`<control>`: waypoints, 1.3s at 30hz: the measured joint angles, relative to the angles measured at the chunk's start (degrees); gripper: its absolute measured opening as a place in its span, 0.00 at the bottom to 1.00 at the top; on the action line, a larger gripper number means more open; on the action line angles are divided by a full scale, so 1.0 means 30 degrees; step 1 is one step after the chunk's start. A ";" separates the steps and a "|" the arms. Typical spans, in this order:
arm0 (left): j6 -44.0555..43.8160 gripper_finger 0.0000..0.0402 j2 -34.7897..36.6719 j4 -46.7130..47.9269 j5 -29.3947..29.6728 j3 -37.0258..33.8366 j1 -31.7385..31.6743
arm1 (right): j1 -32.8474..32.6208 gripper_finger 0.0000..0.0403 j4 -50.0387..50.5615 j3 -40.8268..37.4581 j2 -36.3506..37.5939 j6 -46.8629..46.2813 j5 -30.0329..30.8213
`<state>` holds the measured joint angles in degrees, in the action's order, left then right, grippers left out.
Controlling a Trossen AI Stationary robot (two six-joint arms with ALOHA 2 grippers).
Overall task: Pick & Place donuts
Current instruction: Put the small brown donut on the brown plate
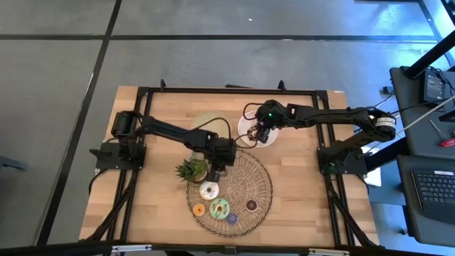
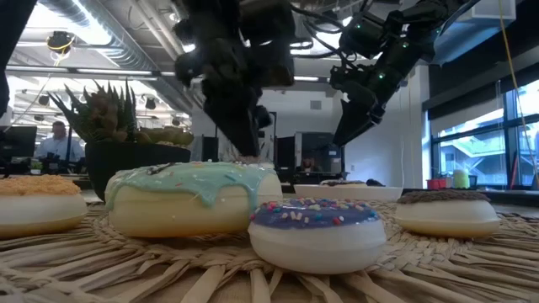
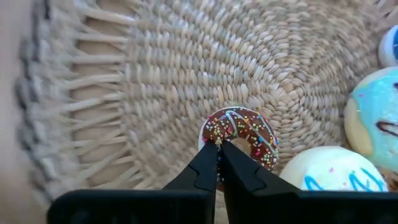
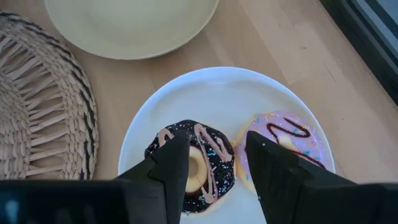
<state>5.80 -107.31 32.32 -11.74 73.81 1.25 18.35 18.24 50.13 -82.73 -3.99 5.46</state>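
1. Donuts on the woven mat [image 1: 245,167]: white [image 1: 208,190], orange [image 1: 199,210], green [image 1: 219,208], purple [image 1: 232,218] and brown [image 1: 251,205] rings lie on its near half, beside the potted plant [image 1: 192,169].
2. Left claw [image 3: 219,149]: fingers together, apparently pinching the rim of a small brown sprinkled donut [image 3: 244,134] lifted off the weave; the ring hangs at the tips.
3. Right claw [image 4: 216,152]: fingers apart, straddling a dark-iced donut [image 4: 199,163] that rests flat on the white plate [image 4: 186,93], a pink donut [image 4: 287,142] touching it alongside.
4. Yellow plate [image 4: 130,25]: bare, near the white one on the worktop [image 1: 298,199].
5. Judgement: the left arm is nearer the mat's stock, so the lift under way turns on its pinch.
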 joint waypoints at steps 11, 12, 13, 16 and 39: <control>0.1114 0.01 0.4133 0.1728 0.2542 -0.0913 -0.4772 | 0.0005 0.40 0.0062 -0.0007 0.0005 0.0438 0.0162; 0.0930 0.01 0.4398 0.1011 0.2526 -0.1239 -0.5350 | 0.0005 0.40 -0.0001 -0.0007 0.0005 0.0452 0.0159; 0.0636 0.01 0.4540 0.0263 0.2523 -0.1626 -0.5956 | 0.0006 0.40 -0.0039 -0.0007 0.0005 0.0453 0.0160; -0.0215 0.01 0.4563 -0.0632 0.2515 -0.2882 -0.7581 | 0.0000 0.40 -0.0168 -0.0007 0.0004 0.0491 0.0162; -0.3715 0.01 0.4531 -0.7320 0.2523 -0.8175 -1.0097 | 0.0007 0.40 -0.0758 -0.0007 0.0005 0.0936 0.0181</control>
<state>-5.34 -93.71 10.36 -4.17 49.29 -29.04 18.37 15.97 50.11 -82.72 -1.18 6.00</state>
